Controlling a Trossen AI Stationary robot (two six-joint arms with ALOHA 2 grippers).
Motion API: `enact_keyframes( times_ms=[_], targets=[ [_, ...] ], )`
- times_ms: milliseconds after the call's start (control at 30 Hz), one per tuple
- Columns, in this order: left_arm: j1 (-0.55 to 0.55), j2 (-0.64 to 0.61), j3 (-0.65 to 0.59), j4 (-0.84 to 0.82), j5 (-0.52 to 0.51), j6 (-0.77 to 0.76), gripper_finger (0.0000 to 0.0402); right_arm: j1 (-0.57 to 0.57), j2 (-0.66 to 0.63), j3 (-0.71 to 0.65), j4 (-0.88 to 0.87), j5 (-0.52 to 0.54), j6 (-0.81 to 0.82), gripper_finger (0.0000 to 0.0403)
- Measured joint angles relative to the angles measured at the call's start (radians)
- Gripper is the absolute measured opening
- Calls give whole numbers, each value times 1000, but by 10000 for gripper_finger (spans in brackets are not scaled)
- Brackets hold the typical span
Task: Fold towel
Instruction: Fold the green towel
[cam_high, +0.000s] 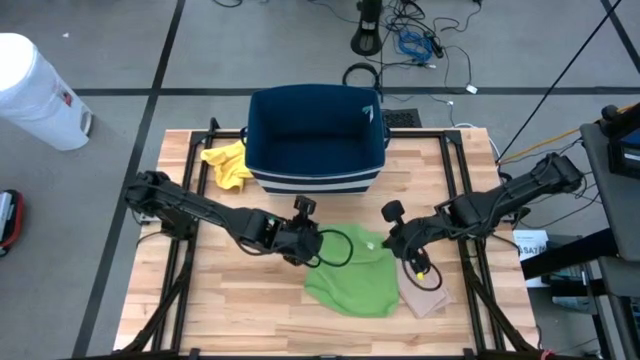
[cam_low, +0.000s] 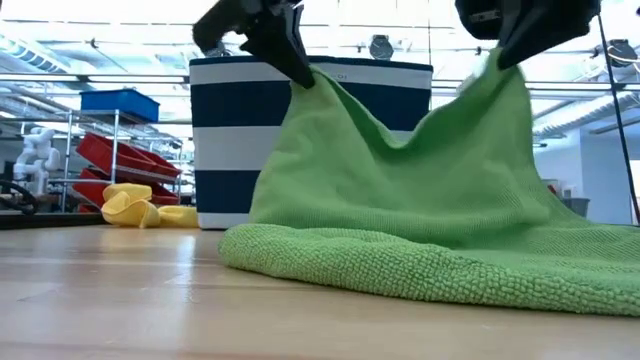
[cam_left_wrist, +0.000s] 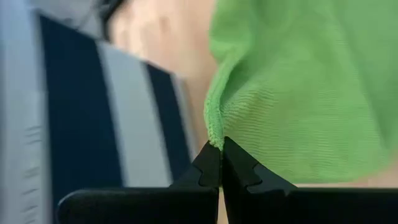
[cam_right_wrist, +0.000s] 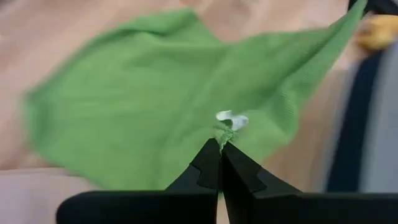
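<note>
High view shows the green towel (cam_high: 355, 275) on the bench (cam_high: 200, 310), in front of the striped bin (cam_high: 315, 140), its two far corners lifted while the near part lies flat. Left pincer (cam_high: 312, 245) is clamped tight on one raised corner, right pincer (cam_high: 392, 243) on the other. Beside the towel lies a tan cloth (cam_high: 425, 297); a yellow cloth (cam_high: 228, 165) sits by the bin.
</note>
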Motion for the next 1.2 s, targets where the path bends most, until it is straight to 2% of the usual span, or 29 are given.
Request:
enact_keyframes(
  times_ms=[133, 233, 500, 567, 633, 733, 867, 967, 1100, 1200],
  targets=[
    [7, 0, 0, 33, -67, 4, 0, 18, 9, 0, -5, 190, -21, 0],
    [5, 0, 0, 44, -132, -1, 0, 17, 9, 0, -22, 241, -16, 0],
    [-2, 0, 0, 114, -138, 28, 0, 39, 6, 0, -24, 232, 13, 0],
    [2, -1, 0, 98, -63, 34, 0, 47, 3, 0, -16, 180, 13, 0],
    [23, -1, 0, 63, 30, 24, 0, 47, 0, 0, -16, 81, 16, 0],
    [60, 3, 0, 6, 53, -47, 0, 45, 0, 0, -23, 24, 43, 0],
    [89, 7, 0, -9, 8, -96, 0, 44, -1, 0, -49, 68, 62, 0],
    [92, 6, 0, 38, 4, -54, 0, 44, -9, -1, -65, 77, 37, 0],
    [93, 6, 0, 114, 58, 45, 0, 44, -39, -1, -47, 91, 5, 0],
    [106, 6, 0, 153, 122, 88, 0, 44, -57, -1, -92, 198, 10, 0]
  ],
)
